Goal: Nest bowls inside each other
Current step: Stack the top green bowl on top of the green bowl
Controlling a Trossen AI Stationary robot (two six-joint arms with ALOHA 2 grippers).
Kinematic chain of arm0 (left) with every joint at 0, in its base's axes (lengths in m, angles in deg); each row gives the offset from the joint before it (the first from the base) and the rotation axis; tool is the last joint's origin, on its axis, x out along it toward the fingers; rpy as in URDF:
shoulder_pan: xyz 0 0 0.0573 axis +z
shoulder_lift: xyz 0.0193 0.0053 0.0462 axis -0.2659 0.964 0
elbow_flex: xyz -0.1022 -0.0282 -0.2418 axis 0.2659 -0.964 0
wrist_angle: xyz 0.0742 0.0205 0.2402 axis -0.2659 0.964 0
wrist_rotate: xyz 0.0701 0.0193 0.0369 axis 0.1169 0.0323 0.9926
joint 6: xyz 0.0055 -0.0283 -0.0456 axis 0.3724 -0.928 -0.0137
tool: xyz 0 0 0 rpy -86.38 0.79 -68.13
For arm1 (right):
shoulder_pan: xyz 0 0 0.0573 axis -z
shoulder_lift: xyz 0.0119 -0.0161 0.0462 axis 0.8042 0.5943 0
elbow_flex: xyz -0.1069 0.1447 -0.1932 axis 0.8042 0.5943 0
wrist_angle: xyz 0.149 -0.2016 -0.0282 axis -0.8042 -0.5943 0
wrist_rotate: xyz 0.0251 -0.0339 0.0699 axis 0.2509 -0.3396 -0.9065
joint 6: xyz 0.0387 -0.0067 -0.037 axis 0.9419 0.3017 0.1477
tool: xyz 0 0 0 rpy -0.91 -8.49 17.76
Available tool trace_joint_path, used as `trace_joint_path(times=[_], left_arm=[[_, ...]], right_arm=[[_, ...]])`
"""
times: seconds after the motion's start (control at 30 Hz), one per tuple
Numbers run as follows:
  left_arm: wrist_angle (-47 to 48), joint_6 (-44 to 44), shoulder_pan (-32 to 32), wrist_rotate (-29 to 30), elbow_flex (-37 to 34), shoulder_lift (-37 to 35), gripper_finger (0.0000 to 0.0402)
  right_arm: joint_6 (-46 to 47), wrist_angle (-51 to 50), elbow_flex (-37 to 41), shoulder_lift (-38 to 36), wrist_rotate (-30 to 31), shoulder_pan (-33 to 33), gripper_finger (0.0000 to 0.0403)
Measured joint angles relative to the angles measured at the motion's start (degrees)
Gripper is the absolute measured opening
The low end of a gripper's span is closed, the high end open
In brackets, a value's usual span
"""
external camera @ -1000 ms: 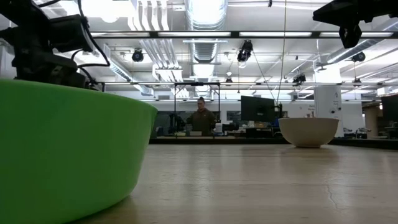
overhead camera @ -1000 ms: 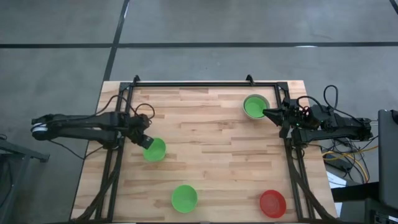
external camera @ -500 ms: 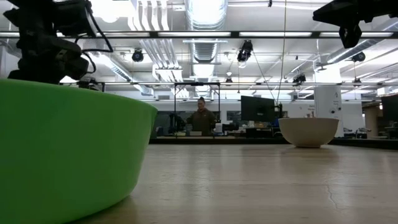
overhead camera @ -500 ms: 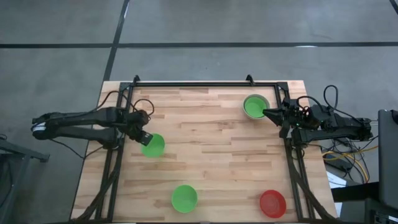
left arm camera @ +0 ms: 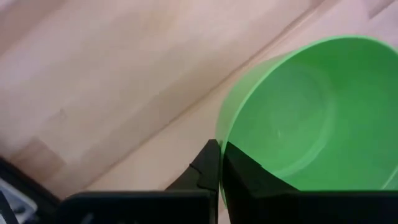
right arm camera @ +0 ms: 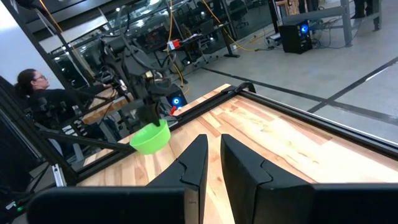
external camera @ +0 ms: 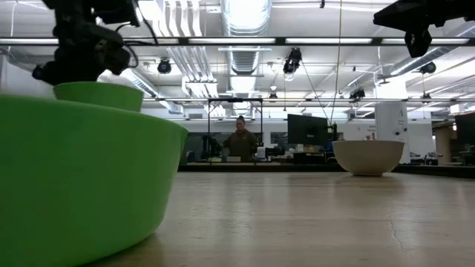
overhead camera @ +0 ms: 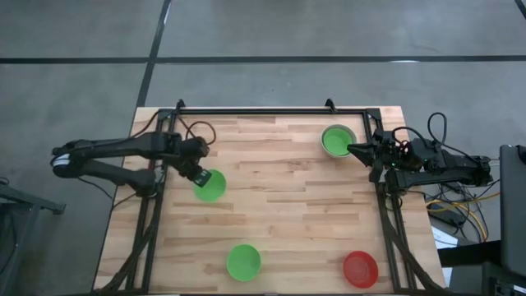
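Observation:
My left gripper [overhead camera: 197,173] is shut on a green bowl [overhead camera: 211,186] at the table's left and holds it in the air; the low view shows that bowl [external camera: 99,96] under the gripper [external camera: 80,65]. A second green bowl [overhead camera: 243,261] rests on its base near the front edge, and a red bowl [overhead camera: 360,269] at the front right. At the far right, a pale bowl [overhead camera: 350,135] has a green bowl [overhead camera: 336,141] nested in it. My right gripper [right arm camera: 213,155] hangs high beside that pair, level, slightly open, nothing between its fingers. My left gripper pinches the green bowl's rim [left arm camera: 219,138] on the side toward the table's left, one finger [left arm camera: 245,171] inside the bowl and one finger [left arm camera: 205,169] outside. The fingers come steeply from above. The bowl hangs mouth up, about level, clear of the table.
A black metal frame [overhead camera: 255,110] runs along the table's far edge and down both sides. Bare wood [overhead camera: 288,205] lies open in the middle, between the bowls. A person [external camera: 240,141] sits in the room far behind the table.
My left gripper has risen and shifted a little toward the table's far and right side, still shut on the green bowl's rim. The bowl has come up off the table and now hangs clear of it. My right arm has kept still.

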Motion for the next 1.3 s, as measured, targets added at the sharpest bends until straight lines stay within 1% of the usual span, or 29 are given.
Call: trace_joint_path(times=[0.23, 0.43, 0.87, 1.1, 1.3], left_arm=[[0.0, 5.8, 0.0, 1.9, 8.9, 6.6, 0.0008], [1.3, 8.2, 0.1, 2.2, 16.0, 12.1, 0.0008], [6.5, 14.7, 0.4, 2.3, 33.0, 27.8, 0.0011], [6.4, 13.7, 1.4, 2.5, 42.2, 35.0, 0.0011], [3.8, 9.6, 1.7, 2.1, 48.8, 39.4, 0.0011]], right_arm=[[0.0, 0.0, 0.0, 0.0, 0.0, 0.0, 0.0043], [0.0, 0.0, 0.0, 0.0, 0.0, 0.0, 0.0043], [0.0, 0.0, 0.0, 0.0, 0.0, 0.0, 0.0043], [0.0, 0.0, 0.0, 0.0, 0.0, 0.0, 0.0043], [0.0, 0.0, 0.0, 0.0, 0.0, 0.0, 0.0043]])
